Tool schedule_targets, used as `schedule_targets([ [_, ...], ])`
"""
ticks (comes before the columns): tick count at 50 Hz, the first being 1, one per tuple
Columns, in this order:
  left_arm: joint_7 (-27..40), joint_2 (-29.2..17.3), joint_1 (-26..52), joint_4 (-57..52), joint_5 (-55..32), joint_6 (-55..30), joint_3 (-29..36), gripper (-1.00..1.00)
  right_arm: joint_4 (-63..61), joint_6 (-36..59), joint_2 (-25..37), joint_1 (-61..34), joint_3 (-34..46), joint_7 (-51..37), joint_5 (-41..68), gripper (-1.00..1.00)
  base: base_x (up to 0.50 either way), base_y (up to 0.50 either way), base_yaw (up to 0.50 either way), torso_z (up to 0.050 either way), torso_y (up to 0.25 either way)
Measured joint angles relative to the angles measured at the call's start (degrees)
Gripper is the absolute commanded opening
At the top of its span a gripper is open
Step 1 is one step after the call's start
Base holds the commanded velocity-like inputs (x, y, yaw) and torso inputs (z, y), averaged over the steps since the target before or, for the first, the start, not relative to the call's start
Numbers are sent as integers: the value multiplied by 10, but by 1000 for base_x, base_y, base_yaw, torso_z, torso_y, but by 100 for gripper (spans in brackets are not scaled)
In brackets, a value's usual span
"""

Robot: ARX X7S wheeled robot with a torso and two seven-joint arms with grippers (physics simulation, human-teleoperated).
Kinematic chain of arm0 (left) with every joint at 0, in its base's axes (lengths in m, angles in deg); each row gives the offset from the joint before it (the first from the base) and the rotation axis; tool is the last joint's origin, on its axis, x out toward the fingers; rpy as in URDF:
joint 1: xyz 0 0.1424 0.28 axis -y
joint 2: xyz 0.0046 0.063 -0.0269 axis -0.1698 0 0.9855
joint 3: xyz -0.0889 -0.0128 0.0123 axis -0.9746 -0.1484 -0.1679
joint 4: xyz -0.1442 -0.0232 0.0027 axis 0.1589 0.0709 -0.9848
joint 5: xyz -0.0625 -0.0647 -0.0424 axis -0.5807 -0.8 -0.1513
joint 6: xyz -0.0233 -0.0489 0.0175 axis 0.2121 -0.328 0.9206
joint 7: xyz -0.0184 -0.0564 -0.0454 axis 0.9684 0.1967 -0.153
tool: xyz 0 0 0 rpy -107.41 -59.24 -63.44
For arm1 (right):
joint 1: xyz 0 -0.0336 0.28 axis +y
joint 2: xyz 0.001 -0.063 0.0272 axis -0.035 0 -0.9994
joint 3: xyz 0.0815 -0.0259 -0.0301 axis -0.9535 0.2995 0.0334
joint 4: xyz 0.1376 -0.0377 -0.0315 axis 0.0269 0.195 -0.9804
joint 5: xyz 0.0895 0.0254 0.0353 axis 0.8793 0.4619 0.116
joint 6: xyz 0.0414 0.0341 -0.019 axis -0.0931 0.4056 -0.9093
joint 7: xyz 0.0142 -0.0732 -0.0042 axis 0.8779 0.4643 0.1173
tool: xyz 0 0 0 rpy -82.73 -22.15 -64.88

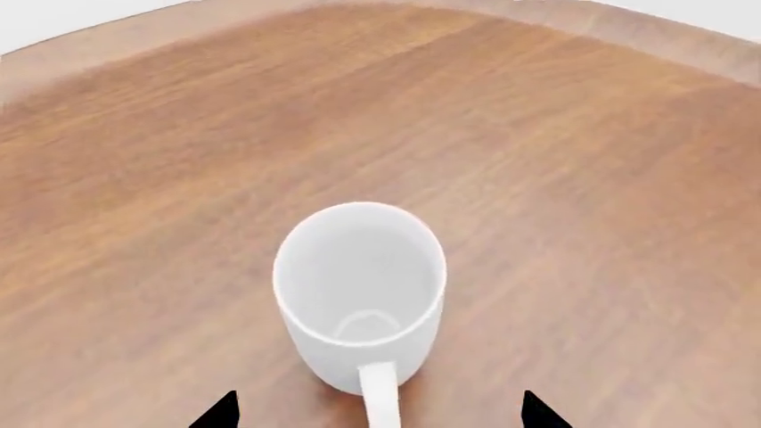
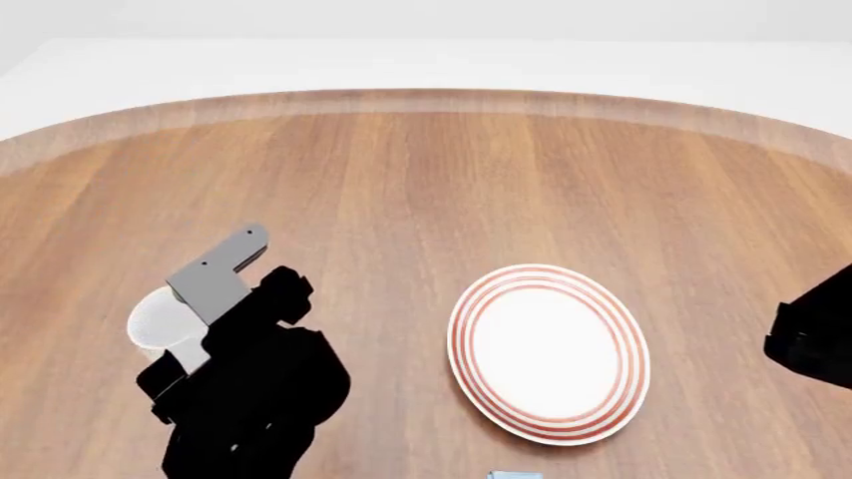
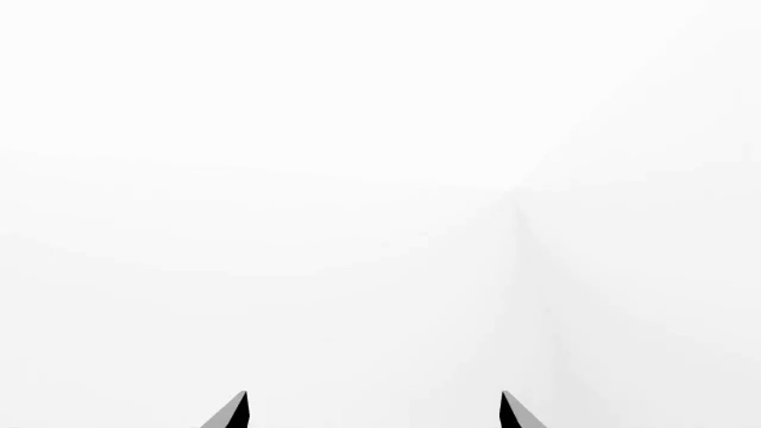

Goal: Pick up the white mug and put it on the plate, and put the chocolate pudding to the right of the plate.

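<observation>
Left gripper [image 1: 380, 415] spread wide, holding nothing | white mug [image 1: 359, 290] upright on bench [image 1: 571, 178] right ahead, handle poking back between the tips | plate [image 2: 549, 351] well off to its right | right gripper [image 3: 374, 412] also wide, aimed at blank white

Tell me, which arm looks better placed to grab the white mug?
The left. Its pincer hovers open right at the white mug, handle between the tips. The right pincer faces only blank white background, far beyond the plate.
</observation>
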Motion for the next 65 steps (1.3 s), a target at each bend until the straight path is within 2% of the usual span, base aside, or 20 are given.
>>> schedule_targets([
  [65, -79, -20, 25, 210, -22, 125, 16, 100, 8, -6, 14, 5, 13, -4, -1, 100, 0, 0, 0, 0, 0],
])
